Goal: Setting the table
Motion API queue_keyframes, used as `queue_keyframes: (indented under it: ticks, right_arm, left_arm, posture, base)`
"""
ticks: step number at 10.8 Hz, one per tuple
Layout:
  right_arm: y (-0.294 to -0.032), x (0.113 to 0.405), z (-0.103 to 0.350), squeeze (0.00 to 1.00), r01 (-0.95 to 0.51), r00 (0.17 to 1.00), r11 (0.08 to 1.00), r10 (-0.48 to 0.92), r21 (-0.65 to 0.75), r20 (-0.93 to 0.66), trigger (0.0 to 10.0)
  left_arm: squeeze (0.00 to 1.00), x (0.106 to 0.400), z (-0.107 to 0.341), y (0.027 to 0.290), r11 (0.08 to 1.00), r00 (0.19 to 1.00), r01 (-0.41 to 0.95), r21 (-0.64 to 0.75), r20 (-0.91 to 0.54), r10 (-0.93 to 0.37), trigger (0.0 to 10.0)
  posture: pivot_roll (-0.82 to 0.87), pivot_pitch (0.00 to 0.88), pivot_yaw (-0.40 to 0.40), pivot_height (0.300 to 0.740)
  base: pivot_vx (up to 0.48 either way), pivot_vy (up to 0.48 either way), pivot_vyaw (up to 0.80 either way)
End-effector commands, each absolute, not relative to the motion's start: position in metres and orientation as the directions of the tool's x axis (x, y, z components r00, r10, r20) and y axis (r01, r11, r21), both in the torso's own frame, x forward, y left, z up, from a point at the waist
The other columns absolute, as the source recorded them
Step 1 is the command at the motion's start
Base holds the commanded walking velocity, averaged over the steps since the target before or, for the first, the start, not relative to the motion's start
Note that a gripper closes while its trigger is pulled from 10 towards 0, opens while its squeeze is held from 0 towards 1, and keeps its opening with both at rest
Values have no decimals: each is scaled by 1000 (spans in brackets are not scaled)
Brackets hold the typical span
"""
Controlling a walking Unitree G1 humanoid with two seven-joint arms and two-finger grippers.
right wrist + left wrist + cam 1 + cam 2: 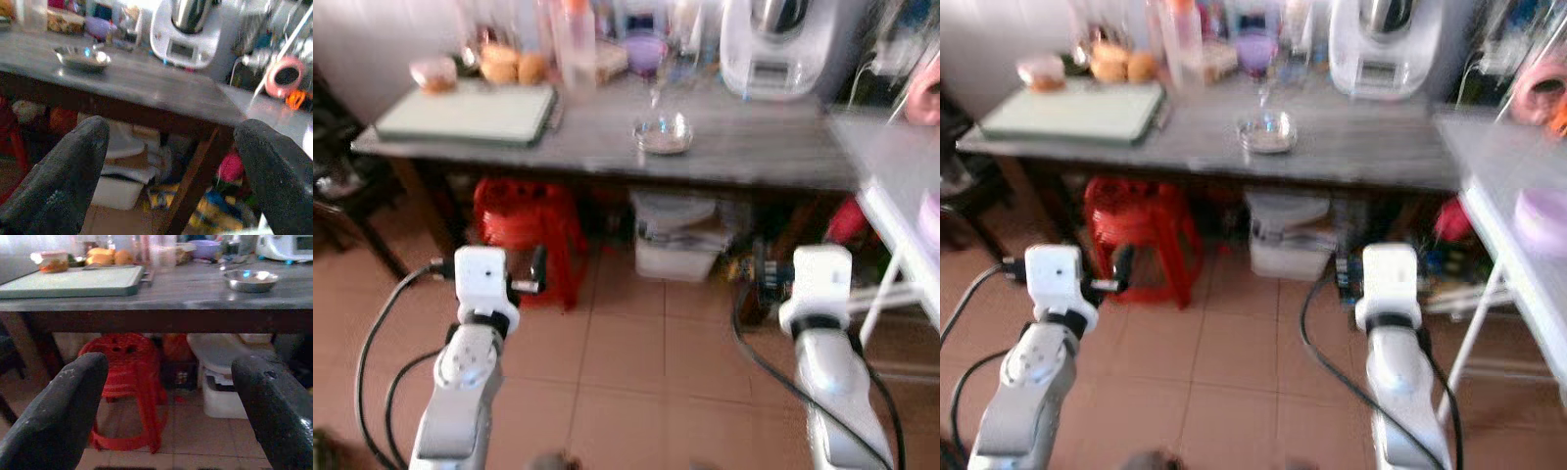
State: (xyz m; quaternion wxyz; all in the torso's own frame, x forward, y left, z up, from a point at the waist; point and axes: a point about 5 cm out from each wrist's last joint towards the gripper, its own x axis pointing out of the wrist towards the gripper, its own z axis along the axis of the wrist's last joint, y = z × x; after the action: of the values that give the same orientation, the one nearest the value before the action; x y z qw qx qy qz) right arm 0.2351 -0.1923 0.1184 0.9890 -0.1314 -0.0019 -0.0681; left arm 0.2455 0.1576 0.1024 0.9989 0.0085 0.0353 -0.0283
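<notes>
A grey wooden table point(754, 147) stands ahead of me. On it sit a small metal bowl point(663, 134), a pale green board point(470, 113), a purple bowl point(646, 49), a clear bottle point(576, 44) and a white appliance point(773, 44). Both arms are raised over the tiled floor, short of the table's front edge. My left gripper point(168, 366) is open and holds nothing, facing the board side. My right gripper point(172, 128) is also open and holds nothing, facing the table's right end, with the white appliance beyond it.
Under the table stand a red plastic stool point(524, 230) and a white lidded box point(677, 240). A white table point(901, 186) juts in at the right, with cables and clutter below it. A dark chair point(342, 186) sits at the left. The views are blurred.
</notes>
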Motion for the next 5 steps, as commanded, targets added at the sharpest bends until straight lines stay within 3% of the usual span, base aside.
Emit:
queue_keyframes:
  ticks: [1, 5]
  right_arm:
    - [-195, 236, 122, 0, 154, 988, 952, -150, -263, 36, 10000]
    - [-195, 237, 122, 0, 135, 991, 964, -133, -231, 25, 10000]
  left_arm:
    - [0, 248, 107, 154, 997, 995, 79, 9, -58, -79, 10000]
    - [0, 249, 107, 151, 995, 994, 96, 3, -59, -96, 10000]
  posture:
    - [-28, 0, 8, 740]
    - [-33, 0, 8, 740]
  base:
    - [0, -480, 0]
    - [0, -480, 0]
